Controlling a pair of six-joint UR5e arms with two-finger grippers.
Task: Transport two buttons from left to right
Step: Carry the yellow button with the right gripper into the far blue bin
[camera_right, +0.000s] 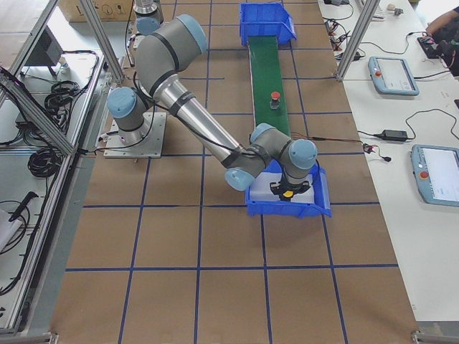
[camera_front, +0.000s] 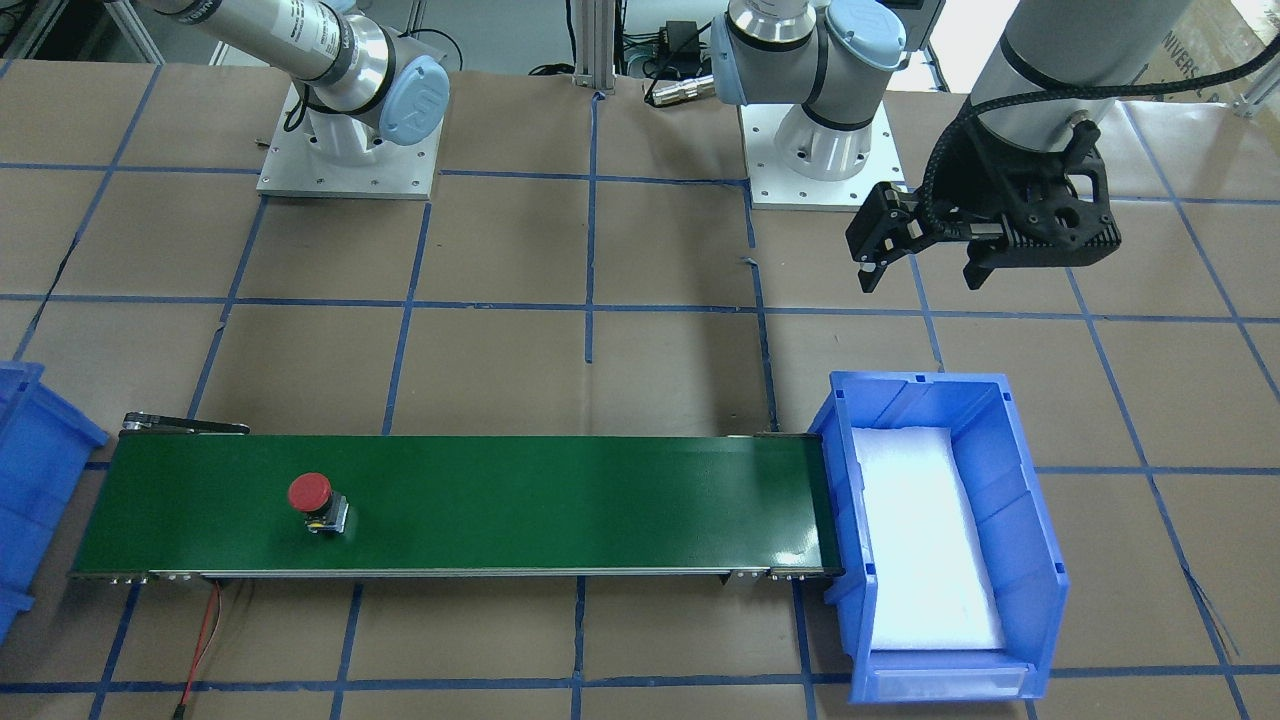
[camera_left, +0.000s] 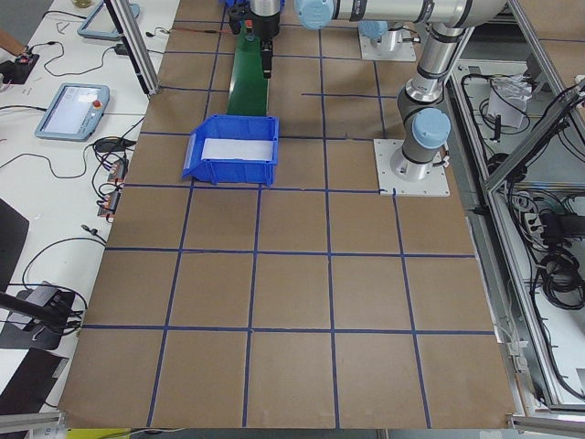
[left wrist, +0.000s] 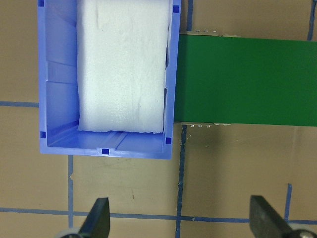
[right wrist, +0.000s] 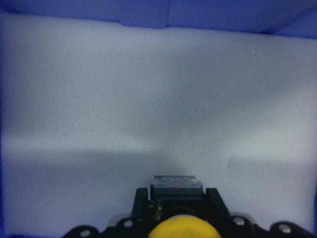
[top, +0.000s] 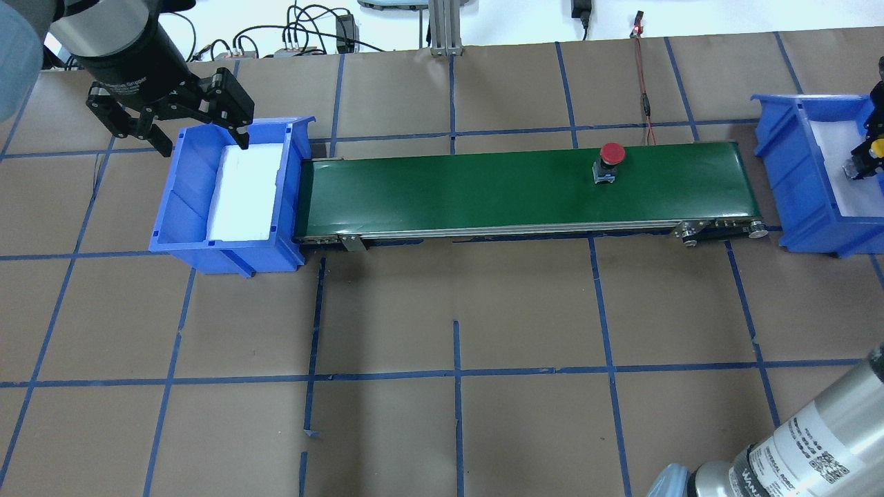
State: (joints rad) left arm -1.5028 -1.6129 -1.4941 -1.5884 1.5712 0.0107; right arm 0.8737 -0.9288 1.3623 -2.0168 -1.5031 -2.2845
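Note:
The red button [camera_front: 318,500] stands upright on the green conveyor belt [camera_front: 560,500], toward its right-arm end, also seen from overhead [top: 609,162]. The yellow button [top: 876,148] is inside the right blue bin [top: 794,172], just above its white foam, and my right gripper [top: 870,157] is shut on it. In the right wrist view the yellow cap [right wrist: 181,228] sits between the fingers [right wrist: 142,203]. My left gripper [top: 205,146] hangs open and empty over the far rim of the left blue bin [top: 228,252]. Its fingers [left wrist: 99,220] stand wide apart.
The left bin [camera_front: 1040,560] holds only a white foam pad [left wrist: 121,69]. The belt runs between both bins. A red-black wire [top: 646,103] lies behind the belt near the right bin. Both arm bases [camera_front: 345,150] stand on brown paper with blue tape lines.

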